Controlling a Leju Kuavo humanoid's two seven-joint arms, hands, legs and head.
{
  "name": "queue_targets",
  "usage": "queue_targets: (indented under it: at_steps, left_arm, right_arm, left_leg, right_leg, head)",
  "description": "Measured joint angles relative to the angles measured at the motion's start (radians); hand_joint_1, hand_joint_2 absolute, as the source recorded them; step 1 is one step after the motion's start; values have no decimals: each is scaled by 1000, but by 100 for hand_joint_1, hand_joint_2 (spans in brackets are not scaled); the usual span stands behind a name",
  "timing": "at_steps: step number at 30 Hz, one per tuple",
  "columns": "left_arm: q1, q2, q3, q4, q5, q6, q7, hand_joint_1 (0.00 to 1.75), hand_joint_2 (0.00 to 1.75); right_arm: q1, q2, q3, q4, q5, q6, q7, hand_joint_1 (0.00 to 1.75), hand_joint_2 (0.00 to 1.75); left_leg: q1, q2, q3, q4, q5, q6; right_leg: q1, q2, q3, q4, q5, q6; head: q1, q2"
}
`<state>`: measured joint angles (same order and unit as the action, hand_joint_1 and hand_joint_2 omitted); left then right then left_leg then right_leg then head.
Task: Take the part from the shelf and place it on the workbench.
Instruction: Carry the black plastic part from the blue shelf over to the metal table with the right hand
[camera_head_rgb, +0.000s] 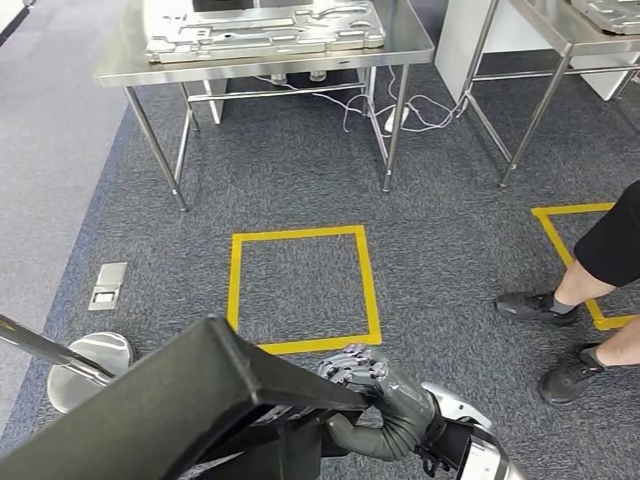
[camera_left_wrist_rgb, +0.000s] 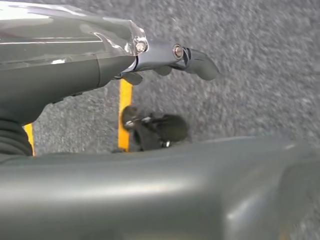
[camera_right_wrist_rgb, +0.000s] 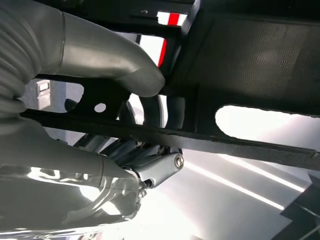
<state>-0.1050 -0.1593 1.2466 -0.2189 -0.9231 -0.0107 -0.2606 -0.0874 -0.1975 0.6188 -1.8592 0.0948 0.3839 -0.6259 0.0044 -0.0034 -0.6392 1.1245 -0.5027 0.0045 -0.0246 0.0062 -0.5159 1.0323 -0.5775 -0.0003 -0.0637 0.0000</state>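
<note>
- Part (camera_head_rgb: 189, 400): dark, flat panel with cut-out slots, carried low across the body, well short of the bench (camera_head_rgb: 113, 68) ahead.
- Right robot hand (camera_head_rgb: 373, 385): wrapped on the panel's edge.
- Left robot hand (camera_left_wrist_rgb: 68, 65): beside the panel; grip impossible to tell.
- Likely stiff, broad, awkward; best held at opposite edges.
- No readable writing.
</note>
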Motion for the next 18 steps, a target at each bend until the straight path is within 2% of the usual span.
queue_targets:
  at_steps: [1,2,5,6,7,8,10,11,12,14,15,16,18]
  left_arm:
    - [0,0,0,0,0,0,0,0,175]
    - [-1,1,0,0,1,0,0,0,175]
    - [0,2,1,0,4,1,-1,0,175]
    - [0,2,1,0,5,1,-2,0,175]
    - [-1,2,2,0,6,1,-2,0,175]
    - [-1,2,2,0,6,1,-3,0,175]
    - [-2,2,3,0,7,1,-3,0,175]
    - [-1,2,4,0,7,1,-3,0,175]
    - [0,2,4,0,8,2,-3,0,175]
    - [1,2,5,0,8,2,-3,0,175]
    - [1,2,6,0,8,2,-3,0,175]
    - [0,2,6,0,8,2,-3,0,175]
    - [-1,2,7,0,8,2,-3,0,175]
  right_arm:
    - [0,1,0,0,-1,1,0,175,175]
    - [0,1,0,0,-3,2,1,175,175]
    - [-1,1,0,0,-6,5,4,175,175]
    - [-1,1,0,0,-8,5,7,175,175]
    - [-2,1,0,0,-11,6,11,175,175]
    - [-1,0,0,2,-14,7,16,175,175]
    - [1,-3,1,8,-18,11,24,175,175]
    - [3,-5,1,11,-19,13,26,175,175]
    - [4,-7,2,14,-20,14,26,175,175]
    - [4,-11,2,17,-23,14,26,175,175]
    - [4,-12,2,19,-24,14,26,175,175]
    - [4,-13,2,19,-25,14,26,175,175]
    - [5,-15,3,21,-26,14,27,175,175]
  left_leg:
    - [-3,-1,15,-37,10,5]
    - [-5,-1,22,-52,5,8]
    - [-4,0,33,-73,-10,17]
    - [-1,0,40,-80,-11,21]
    - [2,1,48,-86,-12,25]
    - [2,2,53,-88,-15,29]
    - [2,3,62,-89,-24,33]
    - [2,3,69,-89,-30,34]
    - [2,2,78,-89,-36,32]
    - [2,2,100,-89,-53,27]
    - [0,1,108,-88,-61,22]
    - [-1,1,112,-87,-67,17]
    - [-3,2,112,-88,-72,9]
  right_leg:
    - [1,1,3,0,-5,4]
    - [1,1,3,-1,-8,9]
    - [1,-1,6,-4,-17,26]
    - [2,-1,2,11,-27,29]
    - [2,-2,-14,48,-45,32]
    - [2,-2,-45,106,-69,33]
    - [2,-3,-127,234,-107,36]
    - [2,-3,-154,266,-101,37]
    - [3,-3,-163,259,-74,38]
    - [3,-4,-131,148,17,35]
    - [6,-5,-111,90,52,33]
    - [8,-6,-95,47,68,28]
    - [13,-5,-88,23,62,17]
  head:
    - [0,0]
    - [0,0]
    - [0,0]
    - [0,0]
    - [1,0]
    - [1,0]
    - [1,0]
    - [1,0]
    - [1,0]
    - [1,0]
    - [1,0]
    - [2,0]
    - [1,0]
